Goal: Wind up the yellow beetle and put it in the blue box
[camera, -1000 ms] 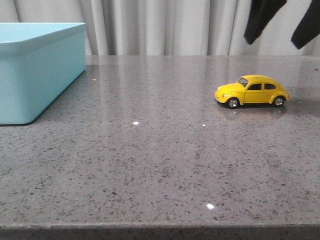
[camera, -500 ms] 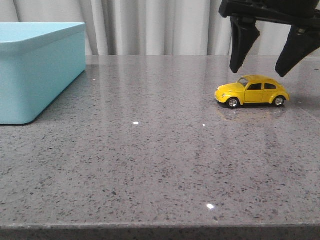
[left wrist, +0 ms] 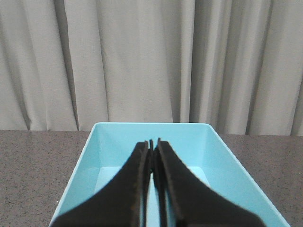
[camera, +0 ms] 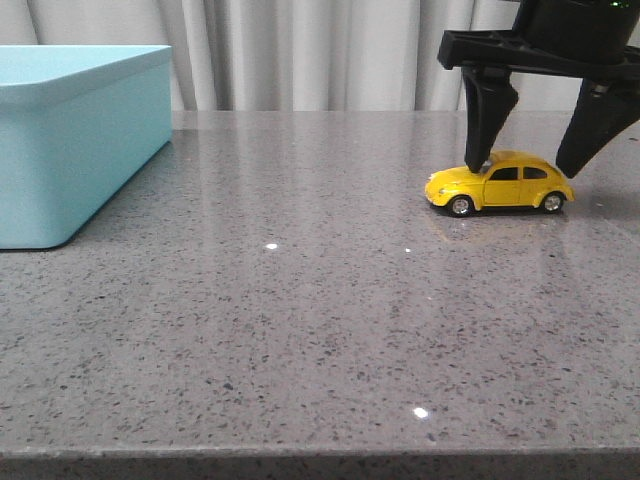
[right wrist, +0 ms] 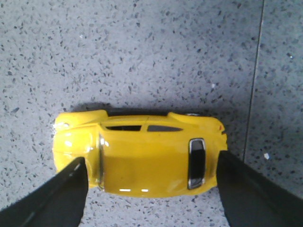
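The yellow beetle point(camera: 500, 185) stands on its wheels on the grey table at the right, nose pointing left. My right gripper point(camera: 523, 168) is open and lowered over it, one finger by the windscreen and one behind the tail. In the right wrist view the beetle point(right wrist: 142, 156) lies lengthwise between the fingers of the right gripper point(right wrist: 150, 163), which sit close to both ends. The blue box point(camera: 80, 140) stands at the far left. My left gripper point(left wrist: 154, 142) is shut and empty, hovering above the open blue box point(left wrist: 118, 142); it is out of the front view.
The speckled grey table point(camera: 300, 320) stretches between box and beetle, with its front edge near the bottom of the front view. Grey curtains point(camera: 300, 50) hang behind the table. A seam in the tabletop point(right wrist: 255, 71) runs past the beetle's tail.
My right gripper has come down from above and now straddles the beetle, still open. The beetle has shifted slightly to the left. The box has not moved.
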`<state>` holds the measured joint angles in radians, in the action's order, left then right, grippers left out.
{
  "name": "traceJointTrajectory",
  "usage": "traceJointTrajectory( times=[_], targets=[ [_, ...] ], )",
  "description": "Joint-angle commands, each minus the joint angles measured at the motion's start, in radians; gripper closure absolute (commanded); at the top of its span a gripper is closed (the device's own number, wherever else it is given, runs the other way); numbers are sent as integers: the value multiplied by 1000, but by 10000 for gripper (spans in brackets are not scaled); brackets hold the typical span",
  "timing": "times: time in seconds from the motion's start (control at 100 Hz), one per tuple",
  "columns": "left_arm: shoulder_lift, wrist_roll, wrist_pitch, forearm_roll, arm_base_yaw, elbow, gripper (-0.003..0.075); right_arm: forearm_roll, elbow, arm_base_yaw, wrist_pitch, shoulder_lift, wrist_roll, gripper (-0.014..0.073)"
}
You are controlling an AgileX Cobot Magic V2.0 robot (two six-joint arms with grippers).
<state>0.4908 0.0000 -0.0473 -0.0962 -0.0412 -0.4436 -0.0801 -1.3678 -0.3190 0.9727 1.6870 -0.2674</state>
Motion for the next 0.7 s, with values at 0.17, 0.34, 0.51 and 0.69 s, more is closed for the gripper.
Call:
traceJointTrajectory(
  times=[0.17,0.34,0.51,0.69],
  targets=[
    [8,0,-82,-9,0,-35,739,35,-37,18,-14,-37,-6,32],
    [8,0,-82,-9,0,-35,739,80,-37,51,14,-37,-6,32],
    [8,0,-82,-9,0,-35,739,137,-37,112,60,-37,-6,32],
    [8,0,-82,-9,0,-35,739,198,-37,191,102,-37,-6,32]
  ],
)
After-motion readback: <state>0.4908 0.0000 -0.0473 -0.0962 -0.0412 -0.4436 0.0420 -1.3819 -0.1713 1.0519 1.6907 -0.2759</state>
